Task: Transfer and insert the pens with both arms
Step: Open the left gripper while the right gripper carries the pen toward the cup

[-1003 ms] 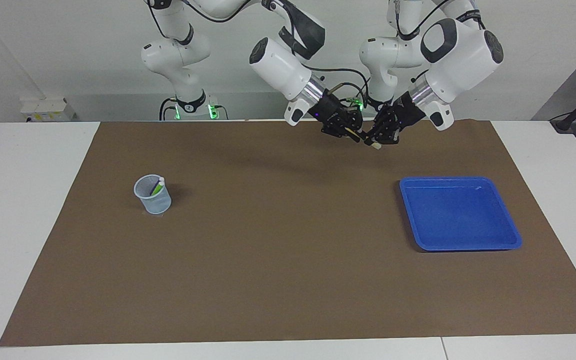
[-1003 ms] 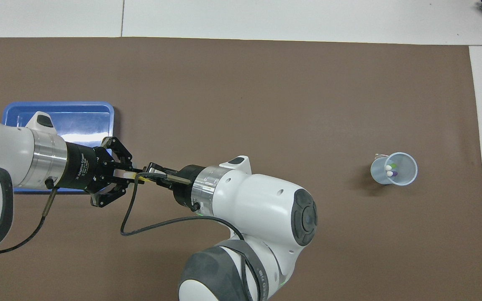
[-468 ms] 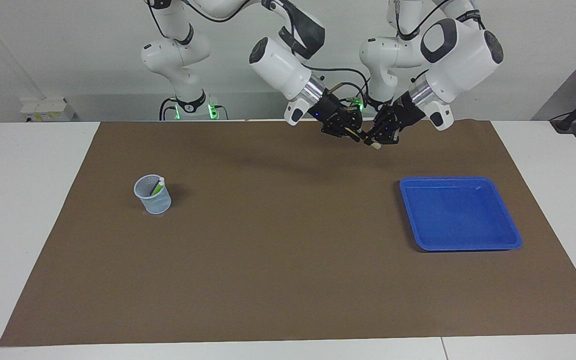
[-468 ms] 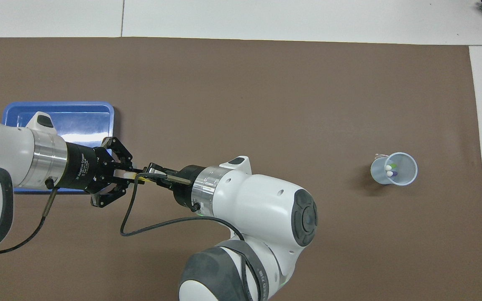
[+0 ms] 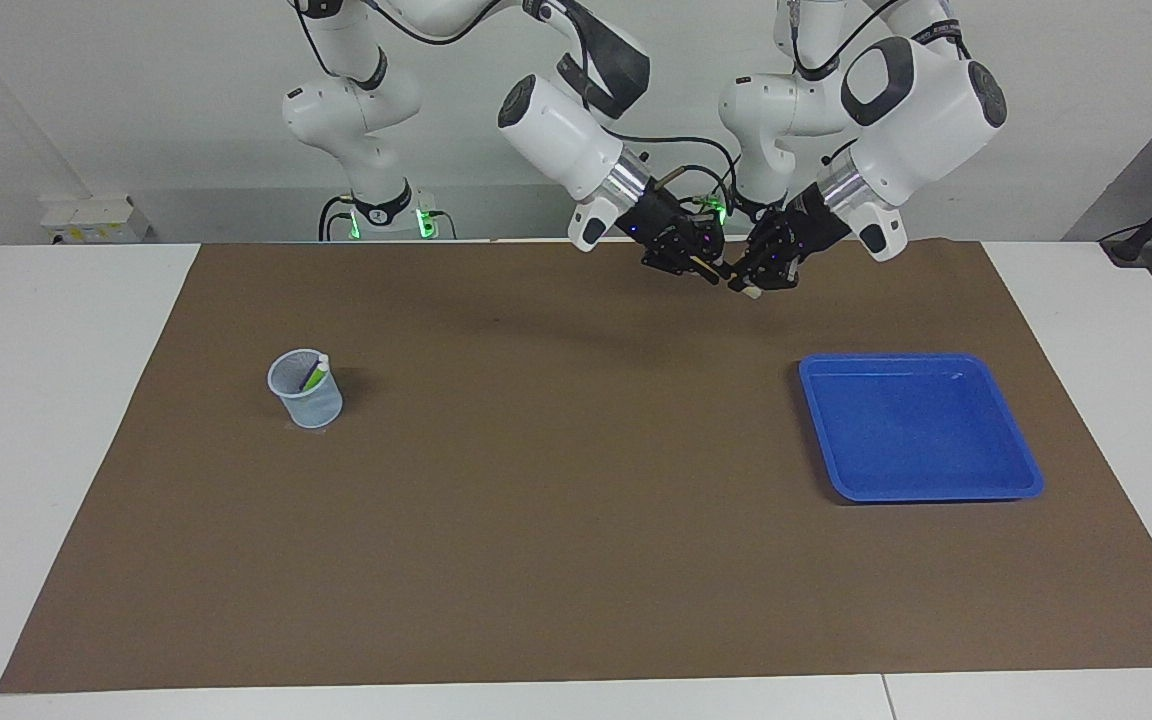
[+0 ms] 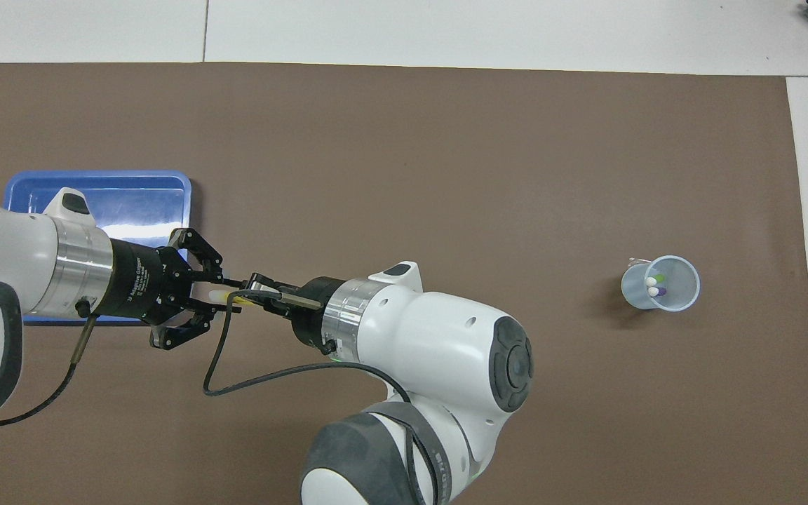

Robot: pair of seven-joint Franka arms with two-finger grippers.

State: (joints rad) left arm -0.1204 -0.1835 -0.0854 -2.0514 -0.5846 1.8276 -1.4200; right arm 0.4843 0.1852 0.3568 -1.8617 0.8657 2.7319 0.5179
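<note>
I am in the middle of the hand-over: the yellow pen (image 6: 225, 297) hangs in the air between my two end effectors, over the brown mat (image 5: 576, 520) near the robots' edge of the desk and beside the blue tray (image 5: 921, 427). My right end effector (image 6: 253, 293) is clamped tight on the pen's yellow end. My left end effector (image 6: 211, 294) sits around the pale cap end, and I cannot tell whether its fingers are gripping or just loose about it. Next, I judge, the left must let go fully and back off straight, so the right can carry the pen to the cup (image 5: 306, 388), where the green pen (image 6: 657, 278) and purple pen (image 6: 658, 290) stand. Both forearms slope down, wrists nearly tip to tip
</note>
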